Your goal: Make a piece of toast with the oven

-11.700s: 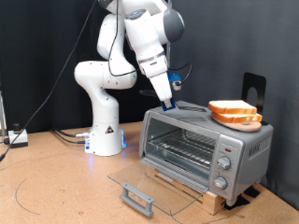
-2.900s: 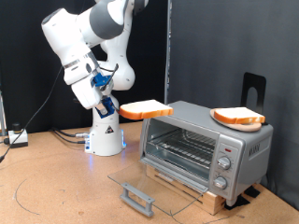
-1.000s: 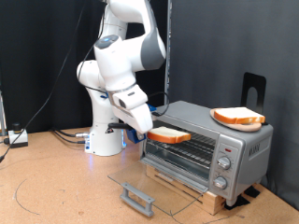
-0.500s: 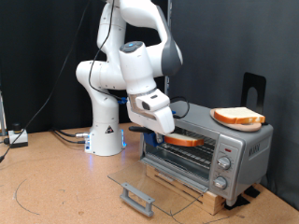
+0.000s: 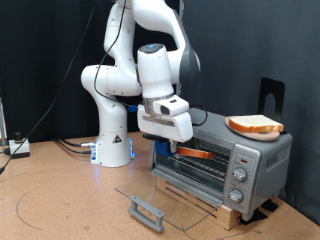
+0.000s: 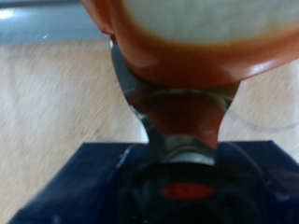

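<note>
Gripper [image 5: 178, 146] at open oven [image 5: 222, 155] mouth, fingers [image 6: 149, 110] clamped on spatula carrying piece of toast [image 5: 196, 153], held flat to slide onto rack. Second slice [image 5: 253, 124] on oven roof.

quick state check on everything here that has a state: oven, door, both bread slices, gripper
oven: on wooden base, cavity exposed
glass door: folded down flat, fully open
piece of toast: resting on the spatula held in the gripper, partly inside the oven opening
second slice: lying flat on the oven's top
gripper: shut on the spatula's handle

The gripper [image 6: 177, 103] clamps the spatula by its black handle, above a wooden surface [image 6: 56, 93].
</note>
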